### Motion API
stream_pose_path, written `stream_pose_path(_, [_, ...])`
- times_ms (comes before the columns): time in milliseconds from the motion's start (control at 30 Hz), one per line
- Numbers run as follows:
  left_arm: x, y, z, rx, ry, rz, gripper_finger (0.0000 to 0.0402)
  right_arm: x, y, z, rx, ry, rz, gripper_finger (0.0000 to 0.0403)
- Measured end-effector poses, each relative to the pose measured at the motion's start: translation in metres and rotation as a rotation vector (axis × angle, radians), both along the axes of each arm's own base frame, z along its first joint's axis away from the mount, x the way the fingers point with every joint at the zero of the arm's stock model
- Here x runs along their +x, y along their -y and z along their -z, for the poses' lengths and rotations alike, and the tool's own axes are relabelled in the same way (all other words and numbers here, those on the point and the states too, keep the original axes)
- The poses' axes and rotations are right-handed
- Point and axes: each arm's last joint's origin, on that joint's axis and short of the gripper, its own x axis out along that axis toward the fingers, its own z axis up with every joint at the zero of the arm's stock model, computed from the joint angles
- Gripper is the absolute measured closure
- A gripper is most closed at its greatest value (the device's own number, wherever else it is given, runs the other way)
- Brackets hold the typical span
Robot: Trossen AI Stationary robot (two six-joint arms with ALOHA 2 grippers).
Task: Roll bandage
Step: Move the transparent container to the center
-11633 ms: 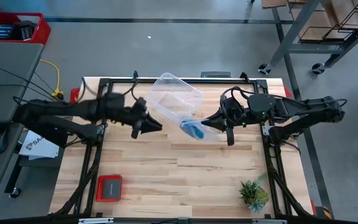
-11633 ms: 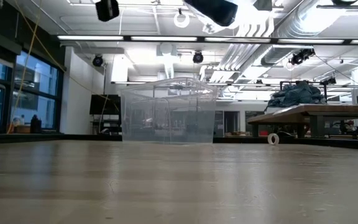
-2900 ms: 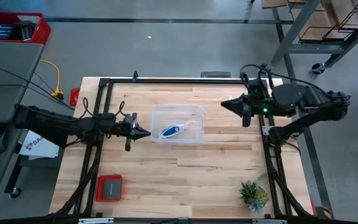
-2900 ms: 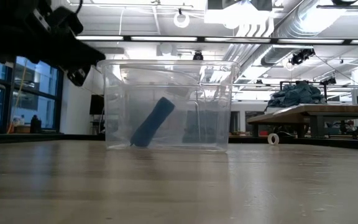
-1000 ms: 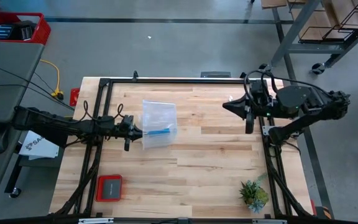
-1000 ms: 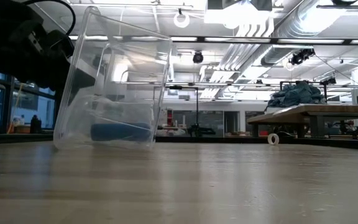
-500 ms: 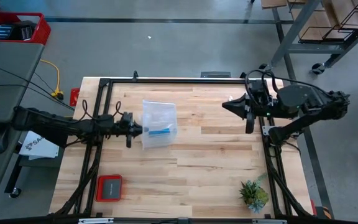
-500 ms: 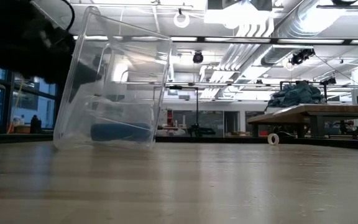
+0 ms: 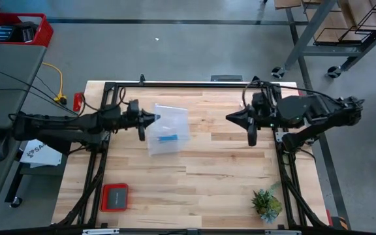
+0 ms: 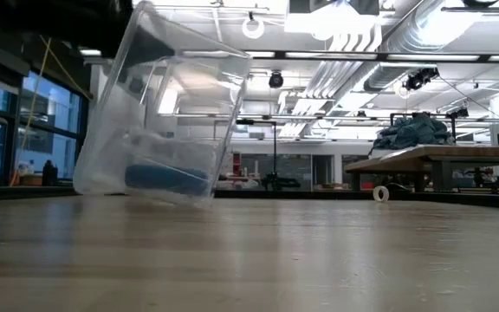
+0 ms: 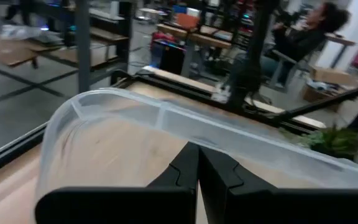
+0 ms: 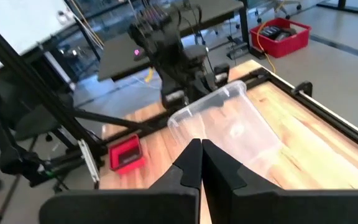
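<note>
— While the tub was tipped, where was the bandage?
— Inside it, just ahead of the left gripper, pinching the tub's rim; long axis crosswise.
— And the right gripper?
— Pressed together, empty, well apart beyond the tub.

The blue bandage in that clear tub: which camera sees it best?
The low view: the bandage lies as a broad blue shape along the bottom of the tilted tub. From above it is only a small blue streak inside the tub. Neither wrist view shows any blue, only the tub's clear plastic.
</note>
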Motion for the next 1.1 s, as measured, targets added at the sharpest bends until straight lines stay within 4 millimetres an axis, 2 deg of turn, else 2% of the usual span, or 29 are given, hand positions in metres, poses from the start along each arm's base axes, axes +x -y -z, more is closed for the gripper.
stream_pose_path(133, [0.015,0.0,-0.013,0.014,-0.014,0.062,0.0401,0.004,-0.001,0.004,-0.016,-0.025,-0.003,0.0402])
stream_pose_path(400, [0.046,-0.002,-0.019,-0.005,-0.059,0.125,0.0401,0.004,-0.002,0.004,-0.012,-0.026,-0.011,0.0402])
stream_pose_path(600, [0.08,-0.006,-0.012,-0.033,-0.133,0.157,0.0401,0.004,-0.002,0.004,-0.019,-0.026,-0.014,0.0402])
stream_pose_path(867, [0.129,-0.021,-0.029,0.01,-0.07,0.19,0.0401,0.004,-0.002,0.004,-0.043,-0.03,-0.023,0.0402])
stream_pose_path(1000, [0.137,-0.023,-0.027,-0.051,-0.143,0.34,0.0401,0.004,-0.002,0.004,-0.035,-0.032,-0.046,0.0402])
stream_pose_path(1100, [0.136,-0.022,-0.025,-0.059,-0.165,0.357,0.0401,0.003,-0.003,0.005,-0.033,-0.049,-0.063,0.0402])
